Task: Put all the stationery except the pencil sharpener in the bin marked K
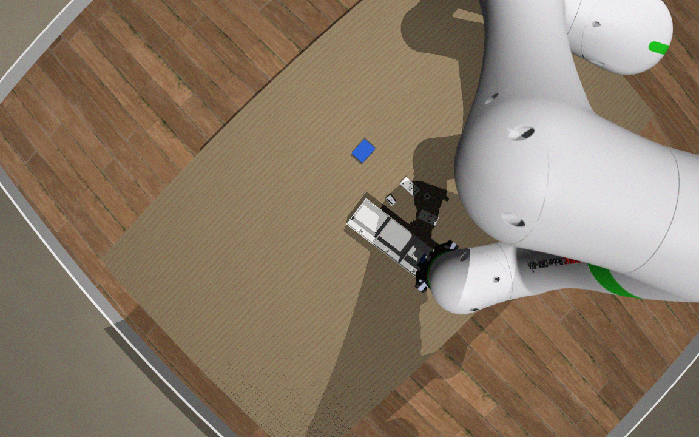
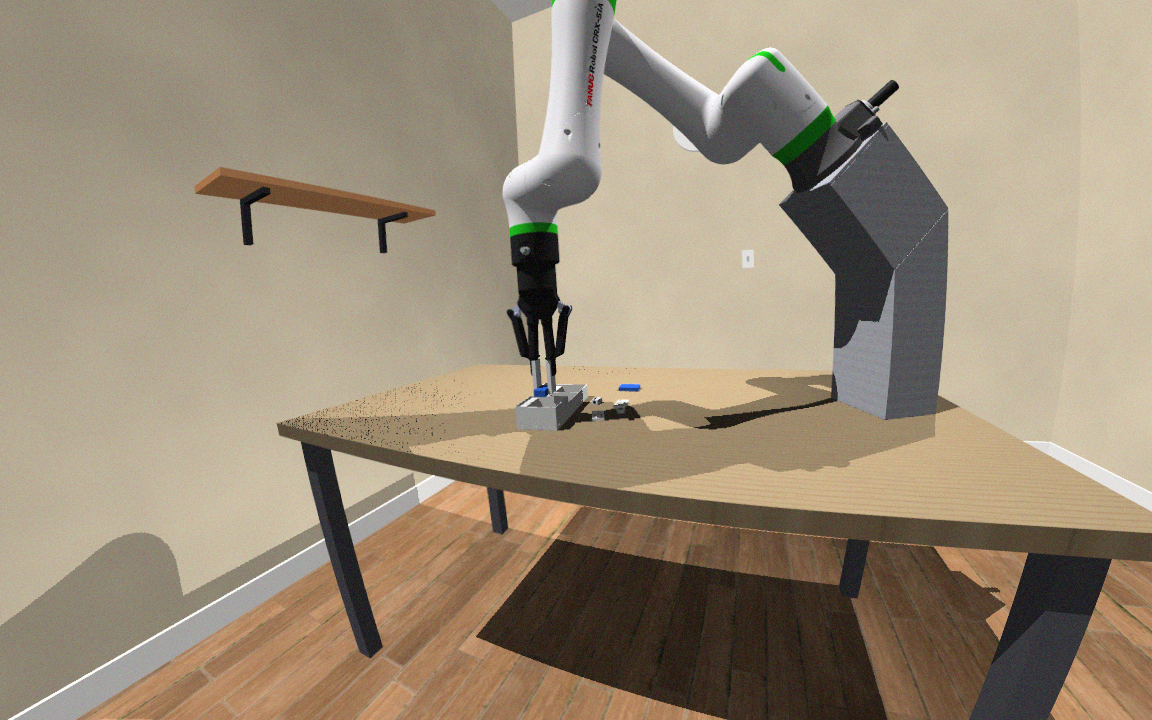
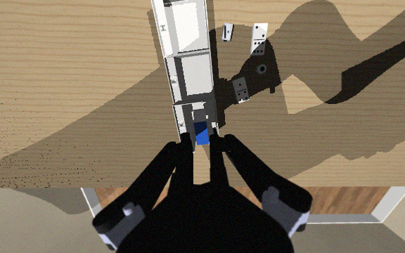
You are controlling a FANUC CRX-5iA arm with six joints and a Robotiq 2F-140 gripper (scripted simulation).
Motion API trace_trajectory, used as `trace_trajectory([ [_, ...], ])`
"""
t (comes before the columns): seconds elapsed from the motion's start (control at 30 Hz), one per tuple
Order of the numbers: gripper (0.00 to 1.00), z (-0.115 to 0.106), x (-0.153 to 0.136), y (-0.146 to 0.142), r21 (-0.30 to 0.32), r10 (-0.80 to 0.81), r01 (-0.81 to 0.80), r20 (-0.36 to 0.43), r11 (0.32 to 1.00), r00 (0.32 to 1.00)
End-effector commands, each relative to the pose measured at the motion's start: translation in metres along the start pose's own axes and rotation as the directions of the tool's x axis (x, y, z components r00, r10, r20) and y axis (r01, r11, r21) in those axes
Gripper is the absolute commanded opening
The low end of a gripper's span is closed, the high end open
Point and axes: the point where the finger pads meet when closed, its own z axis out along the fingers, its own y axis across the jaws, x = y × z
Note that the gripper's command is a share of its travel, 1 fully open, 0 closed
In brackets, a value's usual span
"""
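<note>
You've got three bins (image 3: 188, 67), two dominoes (image 3: 259, 39); tool (image 3: 202, 140) clamped on blue eraser (image 3: 201, 133) over bin K (image 3: 182, 123).

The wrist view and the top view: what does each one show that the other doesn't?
Only the wrist view shows the claw shut on a small blue item above the bin lettered K, and the letters on the bins. Only the top view shows a second blue item lying flat on the table, apart from the bins, and the big white arm that hides the claw. Both show the row of three bins and the dominoes beside it.
</note>
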Motion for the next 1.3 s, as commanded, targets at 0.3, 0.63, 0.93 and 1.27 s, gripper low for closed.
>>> trace_trajectory([
  [0.3,0.11,0.021,0.000,0.000,0.006,0.001,0.000,-0.006,1.000,1.000],
  [0.63,0.11,0.037,0.001,0.000,0.006,0.001,0.000,-0.006,1.000,1.000],
  [0.93,0.11,0.049,0.000,0.000,0.006,0.001,0.000,-0.006,1.000,1.000],
  [1.27,0.11,0.049,0.000,0.000,0.006,0.001,0.000,-0.006,1.000,1.000],
])
